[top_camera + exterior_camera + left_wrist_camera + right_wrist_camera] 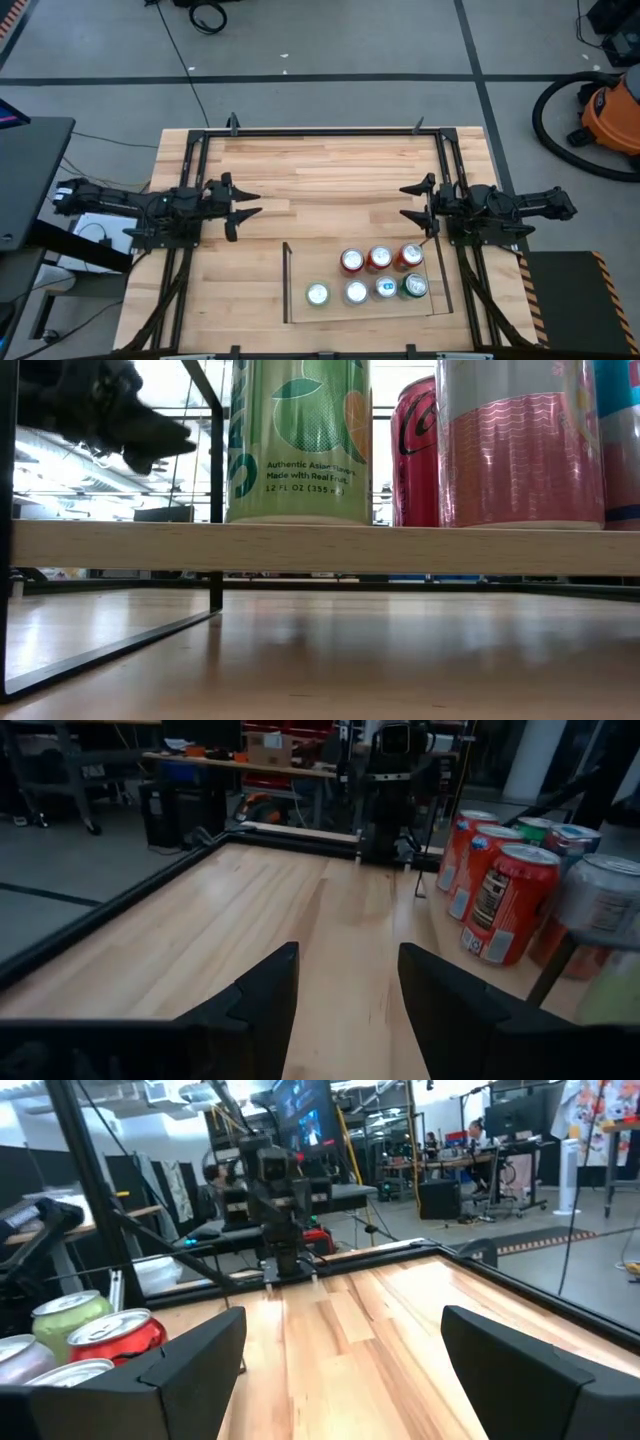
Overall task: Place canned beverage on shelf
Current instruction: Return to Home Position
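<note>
The shelf (300, 272), a light-wood panel on thin dark rods, stands at the table's near right. Several beverage cans (379, 258) stand upright on it in two rows. The low view shows a green can (298, 440) and a red one (415, 455) on the board (200, 547). My left gripper (256, 204) hovers level over the table's left middle, pointing right, open with a narrow gap and nothing in it. My right gripper (408, 202) faces it from the right, just beyond the shelf's far right corner, open wider and empty. The cans (510, 905) show beside my left fingers.
Bare wooden tabletop (330, 170) lies between the two grippers and toward the far edge. A black frame (320, 131) runs along the table's edges. The shelf's far left corner (300, 255) has no can on it. An orange vacuum (610, 110) stands on the floor beyond the table.
</note>
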Available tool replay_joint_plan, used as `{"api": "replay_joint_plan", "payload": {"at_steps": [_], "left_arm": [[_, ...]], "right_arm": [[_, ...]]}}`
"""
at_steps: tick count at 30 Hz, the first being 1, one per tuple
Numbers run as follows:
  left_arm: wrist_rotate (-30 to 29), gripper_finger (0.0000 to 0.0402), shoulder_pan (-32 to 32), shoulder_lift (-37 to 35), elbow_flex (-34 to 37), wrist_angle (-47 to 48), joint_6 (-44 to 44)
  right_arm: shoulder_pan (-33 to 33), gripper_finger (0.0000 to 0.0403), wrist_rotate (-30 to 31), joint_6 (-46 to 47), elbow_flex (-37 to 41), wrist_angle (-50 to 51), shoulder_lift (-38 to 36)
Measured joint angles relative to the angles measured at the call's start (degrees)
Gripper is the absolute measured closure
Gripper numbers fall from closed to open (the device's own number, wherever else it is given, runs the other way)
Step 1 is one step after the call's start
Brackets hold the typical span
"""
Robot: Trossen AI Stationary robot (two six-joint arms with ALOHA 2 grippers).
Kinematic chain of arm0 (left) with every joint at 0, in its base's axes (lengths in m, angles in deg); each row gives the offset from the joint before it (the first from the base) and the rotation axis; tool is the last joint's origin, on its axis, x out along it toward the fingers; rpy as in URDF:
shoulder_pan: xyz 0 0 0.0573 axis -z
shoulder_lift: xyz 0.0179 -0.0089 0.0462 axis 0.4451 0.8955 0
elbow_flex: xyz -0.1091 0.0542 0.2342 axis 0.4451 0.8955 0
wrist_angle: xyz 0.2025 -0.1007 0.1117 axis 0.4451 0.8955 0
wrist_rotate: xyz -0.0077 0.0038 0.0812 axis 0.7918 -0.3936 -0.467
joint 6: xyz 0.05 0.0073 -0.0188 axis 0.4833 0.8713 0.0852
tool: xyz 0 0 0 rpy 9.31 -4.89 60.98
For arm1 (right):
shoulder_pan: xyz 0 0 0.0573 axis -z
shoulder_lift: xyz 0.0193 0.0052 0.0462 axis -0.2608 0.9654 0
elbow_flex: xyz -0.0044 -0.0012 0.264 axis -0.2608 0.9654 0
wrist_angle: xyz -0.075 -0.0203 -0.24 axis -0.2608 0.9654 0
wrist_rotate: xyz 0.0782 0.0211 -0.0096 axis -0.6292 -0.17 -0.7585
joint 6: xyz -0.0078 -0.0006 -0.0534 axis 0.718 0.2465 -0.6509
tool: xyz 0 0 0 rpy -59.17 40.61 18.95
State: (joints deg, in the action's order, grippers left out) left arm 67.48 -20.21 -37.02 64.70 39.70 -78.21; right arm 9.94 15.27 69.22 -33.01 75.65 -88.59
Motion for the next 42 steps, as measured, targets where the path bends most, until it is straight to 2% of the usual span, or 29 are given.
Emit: {"api": "replay_joint_plan", "payload": {"at_steps": [5, 10, 13, 20, 25, 30, 42], "left_arm": [[0.0, 0.0219, 0.0, -5.9, 6.1, -1.1, -2.5], [0.0, 0.0219, 0.0, -9.5, 8.9, -1.6, -3.0], [0.0, 0.0219, 0.0, -10.4, 9.9, -1.7, -2.5], [0.0, 0.0219, 0.0, -10.5, 9.9, 2.0, 0.4], [0.0, 0.0219, 0.0, -10.5, 9.9, 2.6, -1.1], [-0.3, 0.0219, 0.0, -10.6, 9.9, -5.6, -11.6], [-0.3, 0.0219, 0.0, -10.5, 9.9, -7.4, -11.9]], "right_arm": [[1.0, 0.0056, 0.3, -0.1, 0.0, 0.0, 0.0], [1.3, 0.0056, 9.0, -1.4, 0.0, 0.1, 0.0], [1.3, 0.0056, 11.8, -0.9, 0.0, 1.1, 0.0], [1.3, 0.0055, 12.0, 0.0, 0.0, 1.2, 0.1], [1.3, 0.0055, 12.0, 0.0, 0.0, 1.2, 0.1], [1.3, 0.0055, 12.0, 0.0, 0.0, 1.2, 0.1], [1.3, 0.0055, 12.0, 0.0, 0.0, 0.9, 0.1]]}}
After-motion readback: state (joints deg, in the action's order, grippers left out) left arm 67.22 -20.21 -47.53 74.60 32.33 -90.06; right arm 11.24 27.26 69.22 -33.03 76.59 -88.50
